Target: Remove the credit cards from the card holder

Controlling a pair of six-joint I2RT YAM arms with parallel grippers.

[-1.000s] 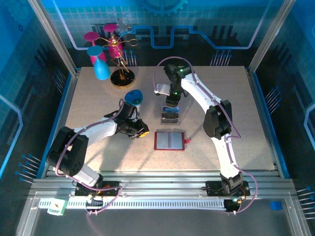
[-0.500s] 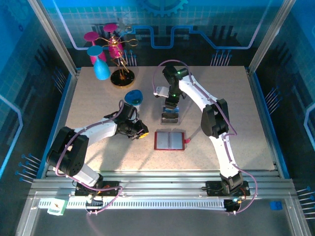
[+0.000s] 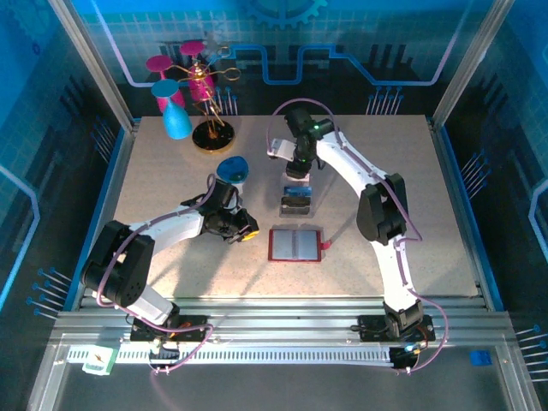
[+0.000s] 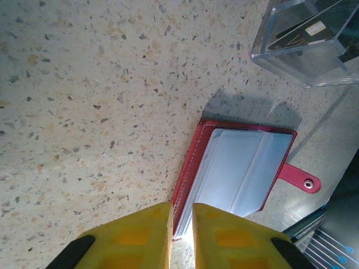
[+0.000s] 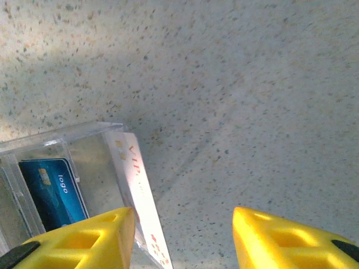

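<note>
My right end effector (image 3: 297, 169) has pulled back from the clear tray (image 3: 295, 205) it was hovering over a second ago. My left arm has not shifted.

The card holder (image 3: 295, 245) lies open and flat on the table (image 3: 402, 188), just in front of the tray, with its snap tab (image 4: 300, 180) sticking out to one side. Its grey-blue pockets look smooth from my left wrist, and I cannot tell whether any card is left inside. Of the credit cards, a blue card (image 5: 53, 190) lies in the tray, a dark card (image 4: 305, 33) shows through its wall, and a pinkish card (image 5: 137, 196) leans along one wall. I cannot tell whether that one sits fully inside.

My right end effector (image 5: 182, 224) is spread wide and carries nothing. My left end effector (image 4: 181, 210) is almost pressed together, with a thin slit and nothing in it, and sits right at the holder's edge.

The leaning pinkish card could tip out if I brush the tray on my next pass. Nothing pins the holder down, so tugging at a tight pocket could drag it across the table. A card sitting flush in its pocket could also slip from my fingertips.
</note>
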